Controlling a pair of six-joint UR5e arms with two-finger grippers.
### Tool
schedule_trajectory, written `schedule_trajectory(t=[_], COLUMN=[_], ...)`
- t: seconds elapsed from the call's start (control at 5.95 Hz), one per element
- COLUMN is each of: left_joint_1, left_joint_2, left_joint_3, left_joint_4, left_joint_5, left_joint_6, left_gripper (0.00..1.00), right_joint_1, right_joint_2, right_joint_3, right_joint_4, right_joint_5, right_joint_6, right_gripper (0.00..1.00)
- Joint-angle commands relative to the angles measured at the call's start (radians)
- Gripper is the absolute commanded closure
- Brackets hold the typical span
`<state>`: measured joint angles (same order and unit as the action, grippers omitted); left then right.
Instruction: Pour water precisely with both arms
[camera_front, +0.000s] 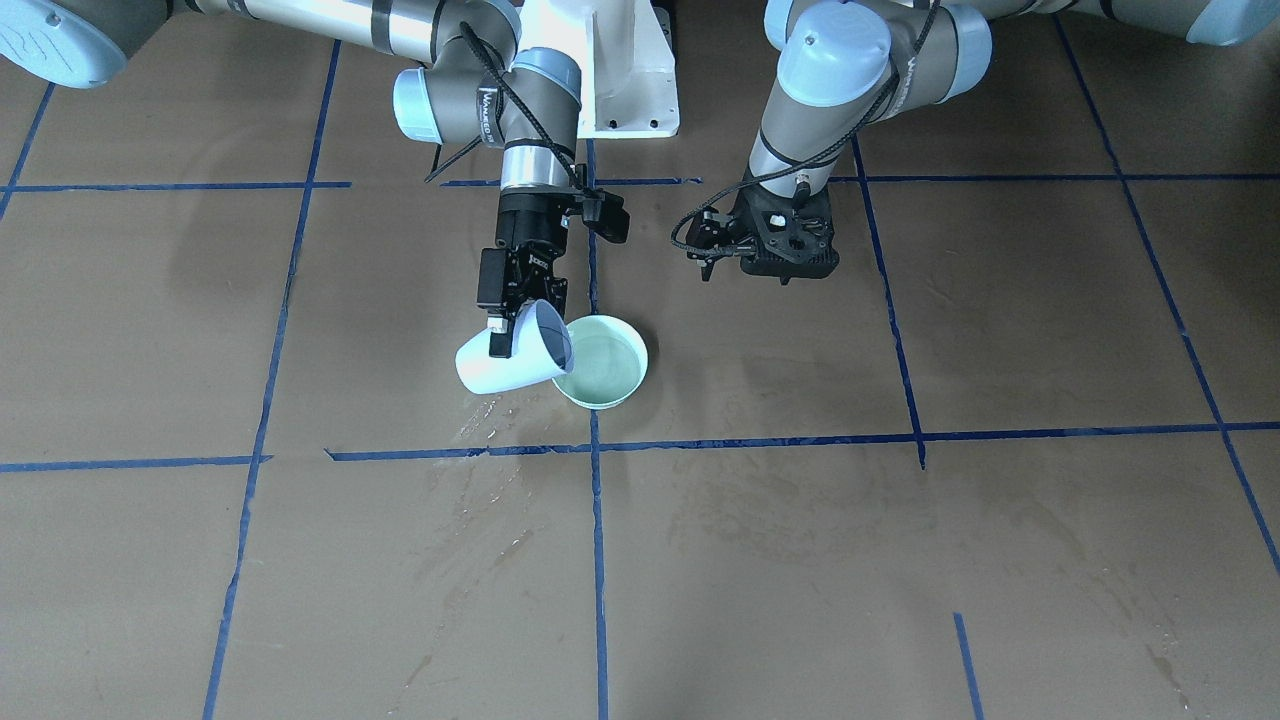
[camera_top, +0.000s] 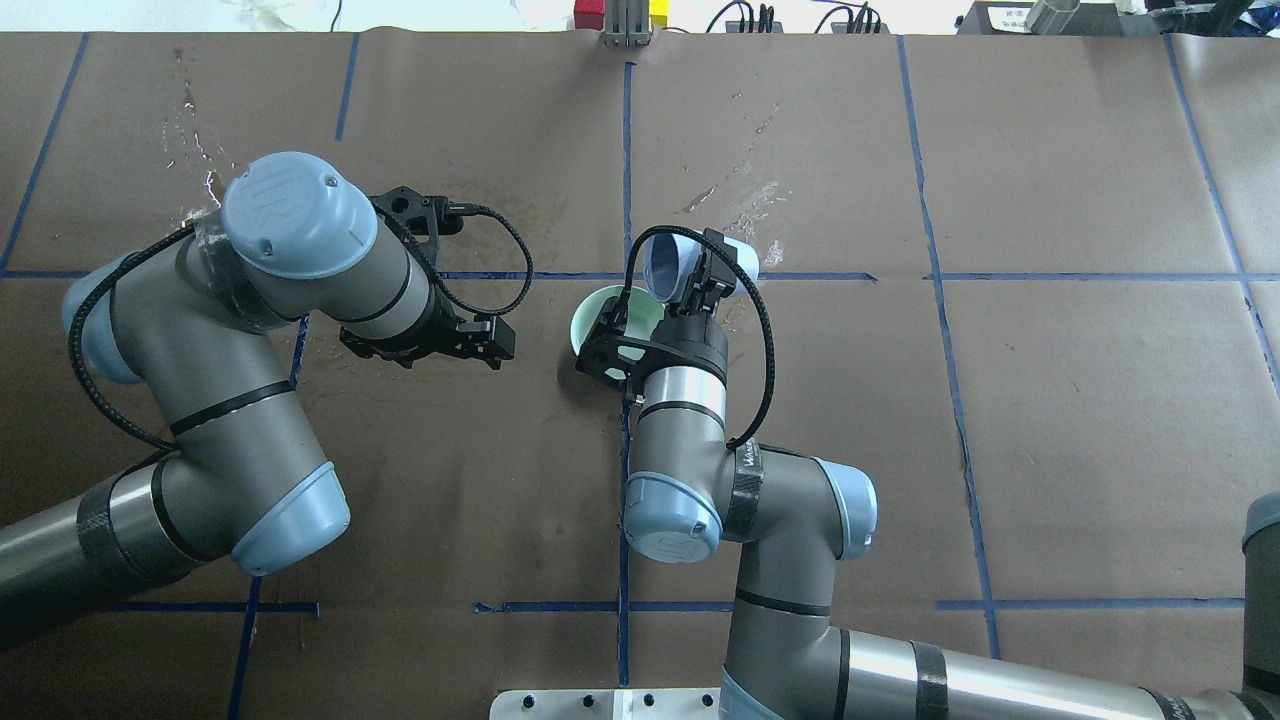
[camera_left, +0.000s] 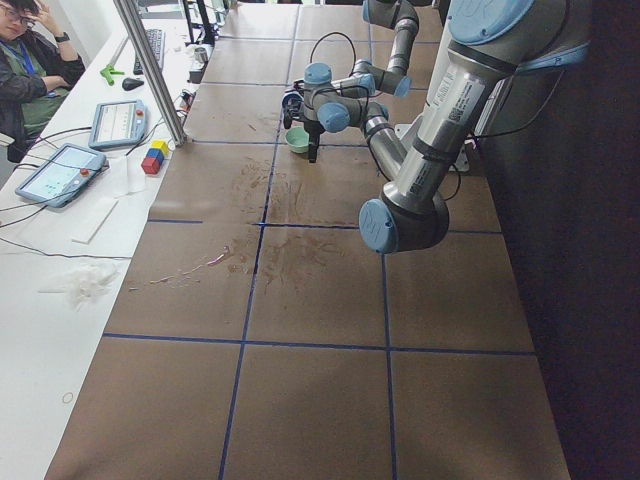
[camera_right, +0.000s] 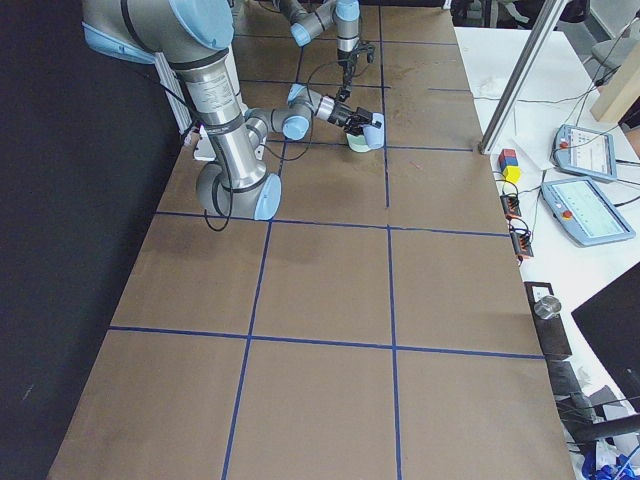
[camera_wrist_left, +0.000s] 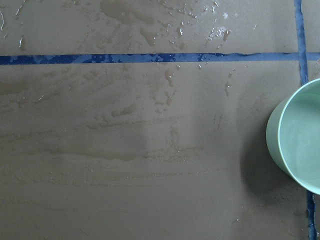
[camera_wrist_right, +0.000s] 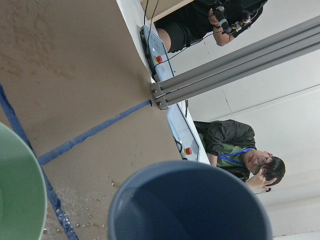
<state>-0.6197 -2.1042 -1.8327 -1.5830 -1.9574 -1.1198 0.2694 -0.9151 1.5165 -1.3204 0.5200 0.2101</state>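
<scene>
Water (camera_front: 603, 365) sits in the green bowl (camera_front: 600, 401), just below the right pincer (camera_front: 515, 325). That pincer grips a white cup (camera_front: 488, 372) by its rim, tipped sideways, its mouth over the bowl. Wet splashes (camera_front: 480, 422) shine on the brown counter (camera_front: 900, 560) close by. The left pincer (camera_front: 785, 240) hangs pointing down, apart from the bowl; it is wide open.

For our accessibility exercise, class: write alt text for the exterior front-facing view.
The right gripper holds a white cup tilted over the rim of a green bowl of water. The left gripper hangs apart from both, above a brown table with wet splashes.
</scene>
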Motion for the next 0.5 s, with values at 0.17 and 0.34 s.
schedule_trajectory(t=[0.17, 0.34], left_joint_1=[0.000, -0.002], left_joint_2=[0.001, 0.001], left_joint_3=[0.000, 0.000], left_joint_4=[0.000, 0.000], left_joint_5=[0.002, 0.002], left_joint_6=[0.002, 0.000], left_gripper=[0.00, 0.00], right_joint_1=[-0.006, -0.007], right_joint_2=[0.001, 0.001], right_joint_3=[-0.002, -0.002], right_joint_4=[-0.003, -0.003], right_joint_5=[-0.026, -0.028], right_joint_6=[-0.110, -0.110], right_gripper=[1.00, 1.00])
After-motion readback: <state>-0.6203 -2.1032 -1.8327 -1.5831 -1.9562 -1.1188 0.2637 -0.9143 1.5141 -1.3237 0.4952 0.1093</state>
